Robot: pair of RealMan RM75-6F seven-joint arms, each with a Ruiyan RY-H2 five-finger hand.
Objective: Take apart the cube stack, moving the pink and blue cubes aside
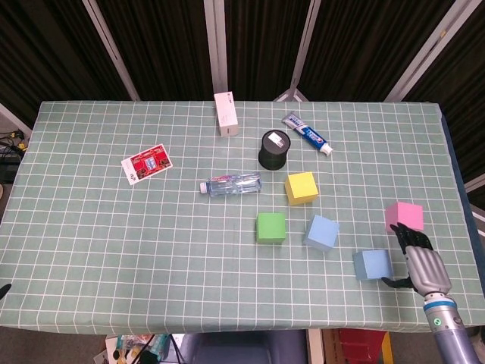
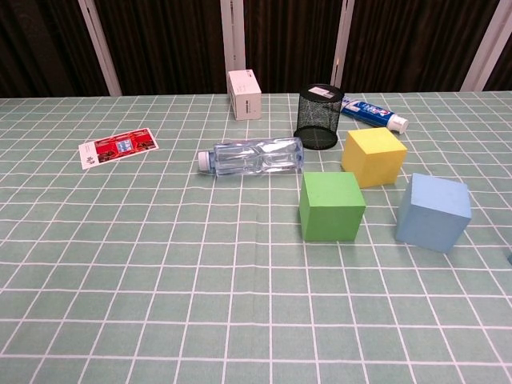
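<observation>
Resting position, blue cube [image 1: 372,265]: flat on the table [image 1: 114,250] near the front right edge, faces slightly skewed to the grid; no long axis.
Pink cube [image 1: 403,216]: flat, behind and right of it, well apart.
Right hand [image 1: 421,261]: just beside the blue cube, fingers spread, nothing held.
Left hand: only a dark fingertip seen at the left edge.

Five cubes and five other things on the table.
We count two blue cubes [image 1: 322,232] [image 1: 371,265], one pink cube [image 1: 404,216], one yellow cube [image 1: 301,187] and one green cube [image 1: 270,227], all in front of the cup [image 1: 273,149] or to its right. We also count one cup, one bottle [image 1: 230,184], one toothpaste tube [image 1: 308,133], one white box [image 1: 226,114] and one red card [image 1: 147,164].
</observation>
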